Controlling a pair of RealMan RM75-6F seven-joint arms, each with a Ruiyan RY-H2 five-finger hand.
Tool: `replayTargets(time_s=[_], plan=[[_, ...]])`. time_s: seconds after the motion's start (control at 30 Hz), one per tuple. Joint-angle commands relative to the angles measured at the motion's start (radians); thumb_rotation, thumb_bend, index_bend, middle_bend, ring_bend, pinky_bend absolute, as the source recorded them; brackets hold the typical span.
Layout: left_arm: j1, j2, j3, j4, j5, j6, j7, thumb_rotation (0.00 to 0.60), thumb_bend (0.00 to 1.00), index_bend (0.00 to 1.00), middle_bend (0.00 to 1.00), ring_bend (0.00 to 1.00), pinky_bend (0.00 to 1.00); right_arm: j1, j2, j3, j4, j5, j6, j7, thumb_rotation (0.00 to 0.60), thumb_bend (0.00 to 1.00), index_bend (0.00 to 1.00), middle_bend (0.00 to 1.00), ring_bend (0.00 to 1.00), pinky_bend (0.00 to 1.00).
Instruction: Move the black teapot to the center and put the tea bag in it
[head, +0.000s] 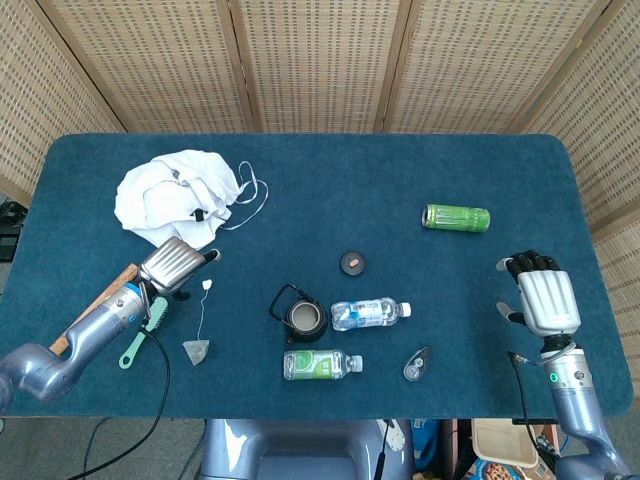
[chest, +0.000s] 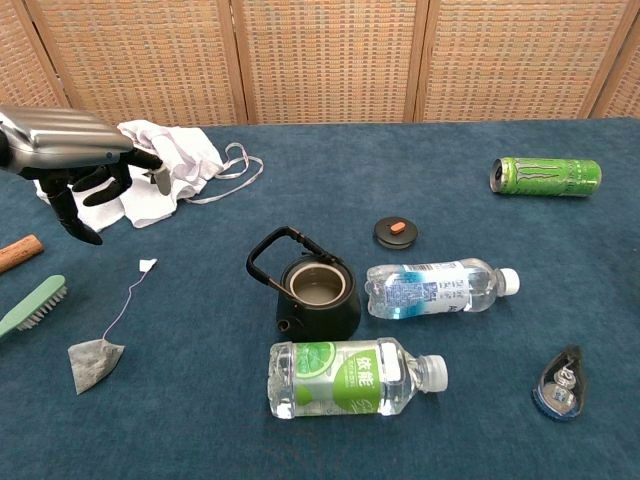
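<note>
The black teapot (head: 302, 317) (chest: 315, 291) stands lidless near the table's middle front, handle up. Its lid (head: 352, 263) (chest: 396, 233) with an orange knob lies behind it to the right. The tea bag (head: 196, 349) (chest: 94, 363) lies flat at the front left, its string running up to a white tag (chest: 147, 265). My left hand (head: 175, 263) (chest: 80, 160) hovers above and behind the tag, fingers spread and hanging down, holding nothing. My right hand (head: 541, 294) is open at the right edge, far from the teapot.
Two water bottles (chest: 437, 287) (chest: 353, 379) lie right of and in front of the teapot. A green can (chest: 545, 176) lies at the back right, a white cloth (chest: 140, 180) at the back left. A green brush (chest: 32, 305) and a small clear-and-black item (chest: 559, 384) lie near the front.
</note>
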Motion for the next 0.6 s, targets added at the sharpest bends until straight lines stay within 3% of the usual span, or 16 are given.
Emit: replayTargets(time_s=[0.03,0.33,0.6], plan=[[-0.014,-0.029,0.001,0.029,-0.034,-0.011,0.028,0.6,0.16,0.3,0.75,0.71,0.63,-0.002,-0.001,0.001,0.002,-0.002,-0.001,0.002,0.6,0.32,0.41,0.43,0.28,0.35],[-0.04,-0.104,0.021,0.106,-0.1,-0.041,0.06,0.6,0.26,0.38,0.77,0.72,0.64,-0.011,0.001,0.006,0.006,-0.004,-0.005,0.007,0.6,0.32,0.41,0.43,0.28,0.35],[-0.05,-0.164,0.037,0.173,-0.137,-0.049,0.066,0.6,0.26,0.41,0.77,0.72,0.64,-0.017,0.0,0.01,0.011,0.0,-0.012,0.009,0.6,0.32,0.41,0.43,0.28,0.35]])
